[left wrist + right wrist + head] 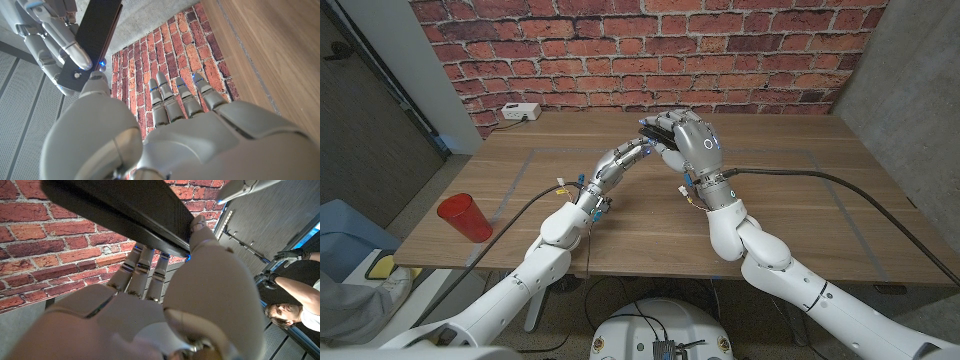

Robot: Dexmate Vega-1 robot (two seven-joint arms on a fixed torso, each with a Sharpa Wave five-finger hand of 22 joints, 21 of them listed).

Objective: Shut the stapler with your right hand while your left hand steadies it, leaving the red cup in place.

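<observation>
Red cup (464,217) is seen standing upright at the near left corner of the counter (800,215), well apart from both arms; nothing touches it. A white power strip (521,112) lies at the far left edge, against the brick wall.

Left hand (620,159) is reached out toward the middle far part of the counter, fingertips up at the stapler (656,131). In the left wrist view the fingers (172,95) are spread and extended, nothing held in the palm; the thumb appears to touch the stapler's dark arm (92,40), though contact cannot be confirmed.

The stapler is held up in the air near the centre, between the two hands, mostly hidden in the head view. Its black top arm (120,210) is seen raised at a slant, so it is judged not yet shut.

Right hand (695,145) is draped over the stapler from the right, fingers (142,272) curled under or around the black arm, thumb against its edge; a loose hold on it is judged.

Handling: rigid, probably metal and plastic, hinged with spring resistance, smooth top likely slippery. Pressing is best done on the top arm's free end, the base pinned near the hinge by the left hand.
</observation>
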